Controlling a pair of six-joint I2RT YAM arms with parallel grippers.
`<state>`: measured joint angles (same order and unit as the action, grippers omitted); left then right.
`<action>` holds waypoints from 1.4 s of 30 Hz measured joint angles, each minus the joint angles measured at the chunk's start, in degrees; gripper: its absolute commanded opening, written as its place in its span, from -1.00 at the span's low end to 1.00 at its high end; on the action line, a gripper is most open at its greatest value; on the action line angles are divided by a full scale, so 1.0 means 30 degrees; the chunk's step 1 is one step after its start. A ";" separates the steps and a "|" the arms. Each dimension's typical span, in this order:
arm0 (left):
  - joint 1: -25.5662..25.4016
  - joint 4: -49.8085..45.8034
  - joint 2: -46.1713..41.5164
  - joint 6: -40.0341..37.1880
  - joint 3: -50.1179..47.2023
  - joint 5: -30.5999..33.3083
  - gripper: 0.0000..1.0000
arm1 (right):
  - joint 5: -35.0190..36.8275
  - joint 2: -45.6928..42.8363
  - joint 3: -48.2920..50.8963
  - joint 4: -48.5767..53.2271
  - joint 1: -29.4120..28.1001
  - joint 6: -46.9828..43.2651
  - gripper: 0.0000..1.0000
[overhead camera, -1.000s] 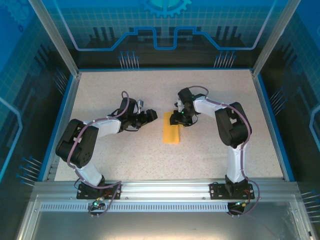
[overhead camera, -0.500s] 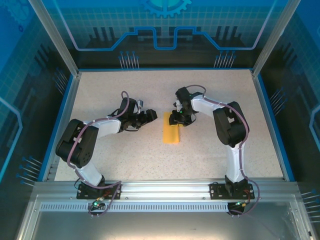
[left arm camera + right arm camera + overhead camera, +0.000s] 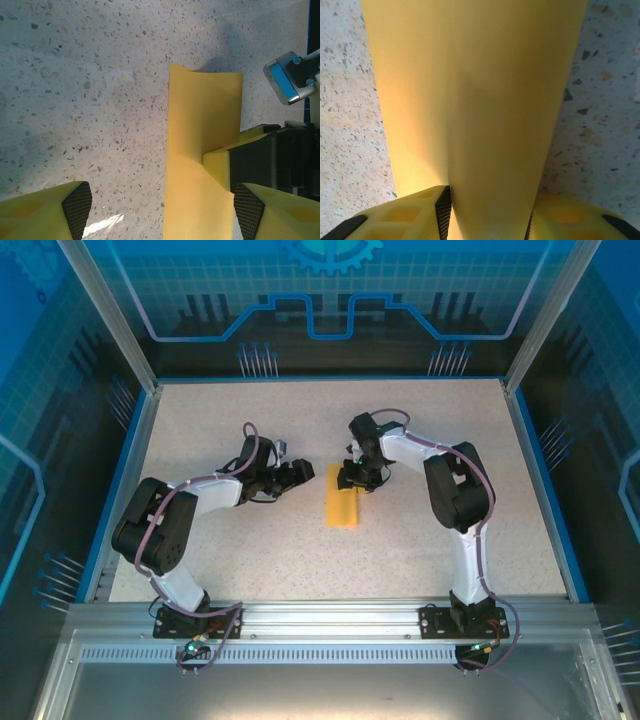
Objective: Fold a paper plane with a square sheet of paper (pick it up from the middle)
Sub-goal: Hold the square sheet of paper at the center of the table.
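Note:
The orange-yellow sheet of paper (image 3: 343,497) lies mid-table as a narrow strip, folded lengthwise. My right gripper (image 3: 351,478) sits at its far end. In the right wrist view the paper (image 3: 475,90) narrows and bows up between the two fingertips (image 3: 443,205), which touch it on both sides, and that gripper (image 3: 487,202) is part open. Seen from the left wrist, the strip (image 3: 195,150) has a right fingertip (image 3: 217,167) pressed against its edge. My left gripper (image 3: 300,472) stands wide open beside the strip's left side, and its jaws (image 3: 162,205) hold nothing.
The speckled table (image 3: 250,420) has a blue rim (image 3: 130,470) with glass walls behind it. Both arms bend in towards the middle. A grey-blue part of the right arm (image 3: 285,80) sits close to the paper's far corner.
My right arm has edged slightly to the left, its fingertips still at the paper's far end. The left arm and the strip have stayed put.

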<state>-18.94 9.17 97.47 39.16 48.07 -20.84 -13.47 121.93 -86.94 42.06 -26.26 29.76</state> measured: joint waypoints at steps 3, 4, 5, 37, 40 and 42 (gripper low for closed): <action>0.0000 0.0007 0.0000 0.0000 0.0000 0.0000 0.58 | -0.0007 0.0109 -0.0182 0.0175 0.0000 0.0160 -0.14; 0.0000 0.0007 0.0000 0.0000 0.0000 0.0000 0.59 | -0.0007 0.0117 -0.0204 0.0197 0.0000 0.0226 -0.13; 0.0000 0.0015 0.0000 0.0000 0.0000 -0.0007 0.59 | -0.0007 0.0117 -0.0204 0.0204 0.0000 0.0284 -0.13; -0.2069 0.1035 0.2863 0.1639 0.1683 -0.3031 -0.80 | 0.0000 0.0423 -0.0670 0.0692 -0.0007 0.0736 -0.12; -0.2302 0.0831 0.3235 0.1494 0.2215 -0.3082 -0.88 | 0.0000 0.0415 -0.0670 0.0692 -0.0007 0.0736 -0.11; -0.2433 0.0525 0.3519 0.1443 0.2637 -0.3067 -0.95 | 0.0000 0.0415 -0.0670 0.0692 -0.0007 0.0736 -0.12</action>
<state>-26.24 10.74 108.03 43.48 55.99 -30.04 -13.47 123.17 -88.95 44.14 -26.28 31.97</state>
